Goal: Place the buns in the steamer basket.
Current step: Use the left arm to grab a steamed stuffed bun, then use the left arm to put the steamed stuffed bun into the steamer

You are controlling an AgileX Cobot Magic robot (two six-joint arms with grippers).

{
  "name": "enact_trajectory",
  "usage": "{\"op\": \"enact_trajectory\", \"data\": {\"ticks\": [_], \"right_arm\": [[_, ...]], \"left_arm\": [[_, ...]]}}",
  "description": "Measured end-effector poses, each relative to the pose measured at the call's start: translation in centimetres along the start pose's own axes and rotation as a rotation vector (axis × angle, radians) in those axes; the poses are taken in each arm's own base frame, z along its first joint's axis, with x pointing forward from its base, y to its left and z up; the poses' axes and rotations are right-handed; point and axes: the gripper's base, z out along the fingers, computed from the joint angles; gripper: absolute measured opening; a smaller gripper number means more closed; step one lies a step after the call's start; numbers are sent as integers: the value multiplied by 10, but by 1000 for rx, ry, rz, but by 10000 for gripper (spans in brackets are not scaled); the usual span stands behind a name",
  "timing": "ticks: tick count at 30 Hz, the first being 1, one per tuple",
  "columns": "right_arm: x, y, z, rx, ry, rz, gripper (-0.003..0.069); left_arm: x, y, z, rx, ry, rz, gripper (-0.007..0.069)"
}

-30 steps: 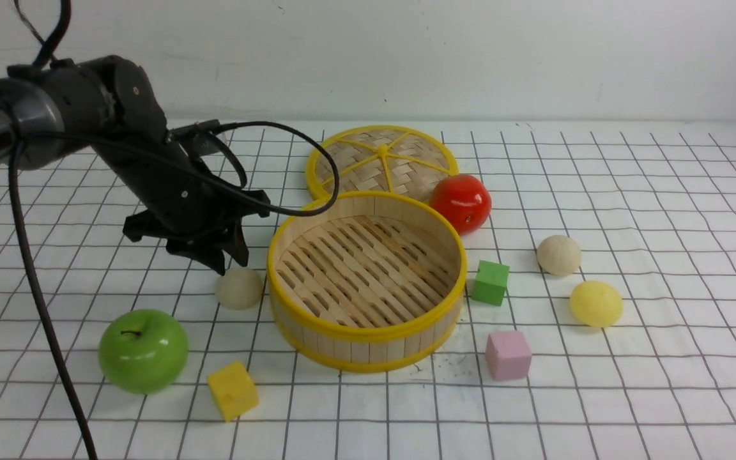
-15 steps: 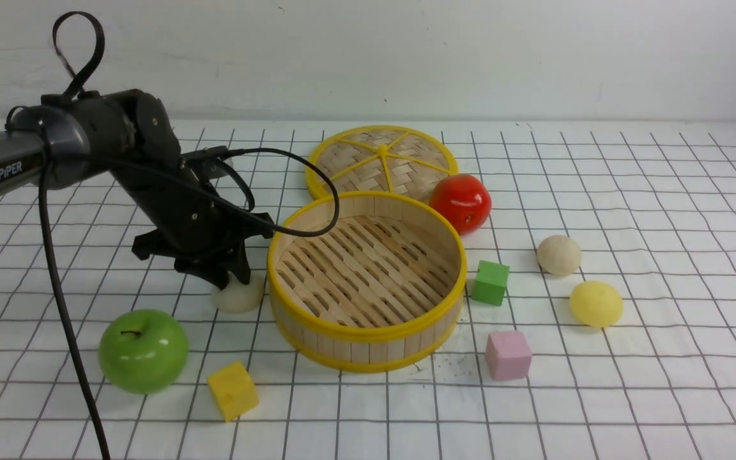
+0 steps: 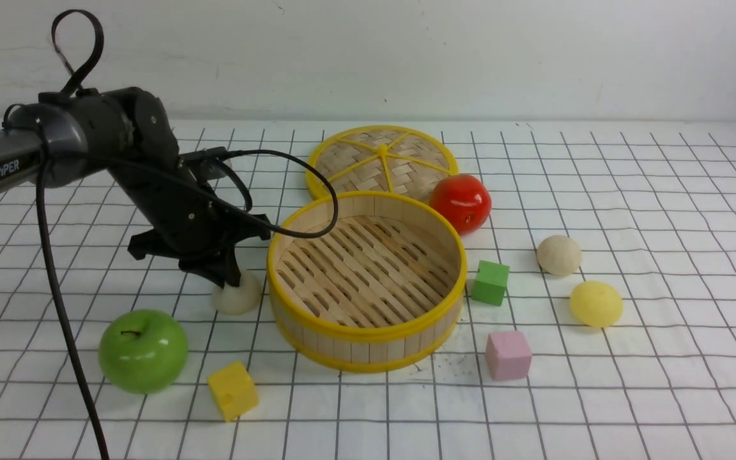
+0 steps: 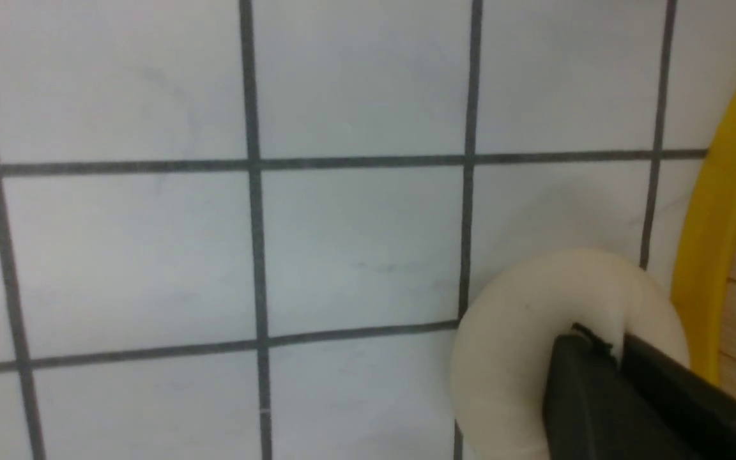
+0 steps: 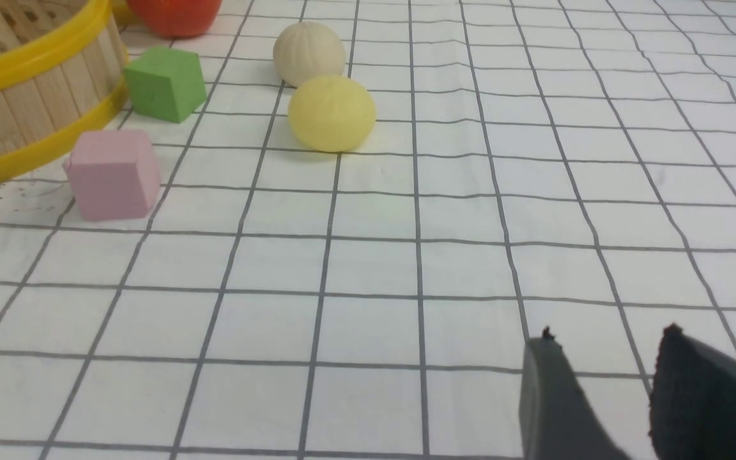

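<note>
The steamer basket (image 3: pixel 368 332) stands mid-table with nothing in it. An off-white bun (image 3: pixel 242 299) lies on the table against its left wall. My left gripper (image 3: pixel 230 278) is down on this bun and shut on it. In the left wrist view the jaws (image 4: pixel 617 342) pinch the soft bun (image 4: pixel 515 345) beside the basket's yellow rim (image 4: pixel 706 223). A beige bun (image 3: pixel 558 255) and a pale yellow bun (image 3: pixel 595 303) lie right of the basket. They also show in the right wrist view (image 5: pixel 309 53) (image 5: pixel 331 113). My right gripper (image 5: pixel 607 335) is open and empty over bare table.
A flat woven lid (image 3: pixel 382 156) lies behind the basket with a red fruit (image 3: pixel 461 202) beside it. A green apple (image 3: pixel 143 350) and a yellow cube (image 3: pixel 232 390) sit front left. A green cube (image 3: pixel 490 282) and a pink cube (image 3: pixel 507 354) sit right of the basket.
My left gripper has come down from above the off-white bun onto it and closed on it. The other things have not moved.
</note>
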Motion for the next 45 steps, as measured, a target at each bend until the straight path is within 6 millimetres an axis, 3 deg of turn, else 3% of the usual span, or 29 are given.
{"op": "enact_trajectory", "data": {"ticks": [7,14,19,23,26,31,32,34,39,45], "right_arm": [[0,0,0,0,0,0,241],[0,0,0,0,0,1,241],[0,0,0,0,0,0,241],[0,0,0,0,0,1,241],[0,0,0,0,0,1,241],[0,0,0,0,0,1,241],[0,0,0,0,0,1,241],[0,0,0,0,0,1,241],[0,0,0,0,0,1,241],[0,0,0,0,0,1,241]], "left_arm": [[-1,-5,-23,8,-30,11,-12],[-1,-15,-71,29,-129,47,-12],[2,-29,-119,83,-248,91,-12],[8,-50,-133,174,-281,132,-12],[13,-72,-127,222,-274,178,-12],[15,-99,-88,237,-241,232,-11],[15,-103,-72,233,-224,234,-9],[14,-103,-46,222,-192,229,-6],[13,-100,-12,227,-154,186,1],[11,-102,-6,255,-168,146,31]]}}
